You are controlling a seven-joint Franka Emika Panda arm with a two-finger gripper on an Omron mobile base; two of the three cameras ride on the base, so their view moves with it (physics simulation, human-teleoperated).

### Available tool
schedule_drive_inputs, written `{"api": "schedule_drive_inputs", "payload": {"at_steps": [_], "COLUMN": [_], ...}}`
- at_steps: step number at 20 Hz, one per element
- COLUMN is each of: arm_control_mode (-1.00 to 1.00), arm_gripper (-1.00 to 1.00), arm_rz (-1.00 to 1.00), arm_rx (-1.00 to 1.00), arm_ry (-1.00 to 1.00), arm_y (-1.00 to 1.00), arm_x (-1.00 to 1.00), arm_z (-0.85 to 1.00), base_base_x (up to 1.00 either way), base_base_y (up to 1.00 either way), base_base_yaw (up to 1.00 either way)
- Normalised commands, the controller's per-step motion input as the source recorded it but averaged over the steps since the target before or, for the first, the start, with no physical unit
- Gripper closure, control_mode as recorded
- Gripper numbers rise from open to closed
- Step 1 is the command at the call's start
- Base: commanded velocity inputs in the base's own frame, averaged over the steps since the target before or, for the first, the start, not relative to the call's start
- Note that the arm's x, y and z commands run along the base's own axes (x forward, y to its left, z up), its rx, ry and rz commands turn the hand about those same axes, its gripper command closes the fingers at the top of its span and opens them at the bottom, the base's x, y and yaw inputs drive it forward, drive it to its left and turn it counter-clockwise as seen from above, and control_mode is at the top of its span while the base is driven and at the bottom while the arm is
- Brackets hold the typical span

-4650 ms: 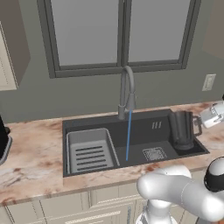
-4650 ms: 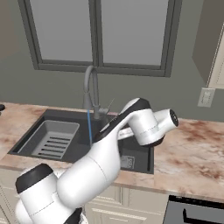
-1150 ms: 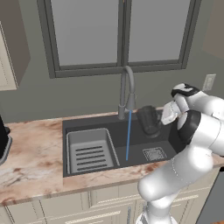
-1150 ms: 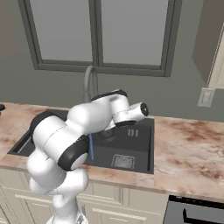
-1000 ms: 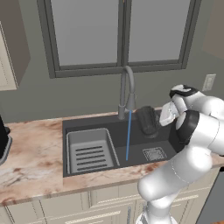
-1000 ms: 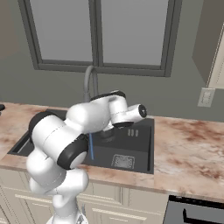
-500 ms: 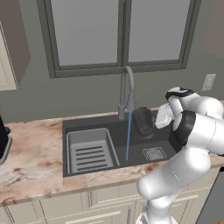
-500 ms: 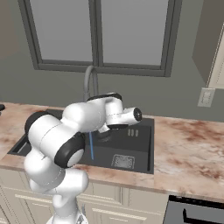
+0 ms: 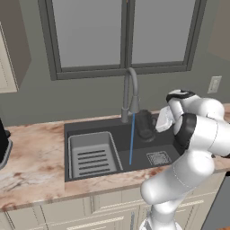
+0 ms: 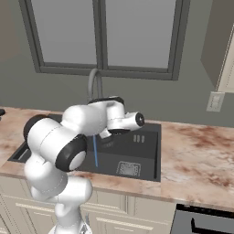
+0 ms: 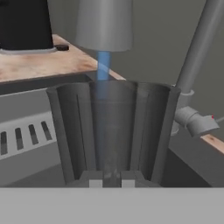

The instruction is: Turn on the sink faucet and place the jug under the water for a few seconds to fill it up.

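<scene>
The dark grey translucent jug (image 9: 144,125) hangs over the sink (image 9: 85,129), just right of the water (image 9: 131,140). My gripper (image 9: 153,125) is shut on the jug's handle. The water, a thin blue stream, drops from the spray head of the sink faucet (image 9: 130,92). In the hand view the jug (image 11: 111,131) stands upright above my gripper (image 11: 111,180), which clamps its handle. The water (image 11: 103,70) falls from the spray head (image 11: 105,24) at the jug's far rim and shows through the wall. My arm covers the jug in the right base view, where the water (image 10: 95,153) runs.
A light grey slatted rack (image 9: 92,155) fills the sink's left half, and a square drain grate (image 9: 158,158) lies at its right. A black coffee machine (image 11: 24,24) stands on the marble counter (image 9: 31,152) to the left. The faucet's side lever (image 11: 197,122) sticks out by its stem.
My arm has carried the jug leftward over the basin, from well right of the stream to right beside it. The water keeps running.
</scene>
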Motion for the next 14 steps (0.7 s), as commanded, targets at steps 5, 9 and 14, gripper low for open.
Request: {"api": "schedule_drive_inputs", "payload": {"at_steps": [5,9,14], "arm_control_mode": [-1.00,-1.00,-1.00], "arm_gripper": [1.00,1.00,1.00], "arm_rz": [0.02,0.02,0.02], "arm_rx": [0.00,0.00,0.00], "arm_ry": [-0.01,0.00,0.00], "arm_y": [0.09,0.11,0.10], "arm_x": [0.19,0.14,0.01], "arm_z": [0.00,-0.03,-0.01], "base_base_x": [0.00,0.00,0.00], "base_base_y": [0.00,0.00,0.00], "base_base_yaw": [0.00,0.00,0.00]}}
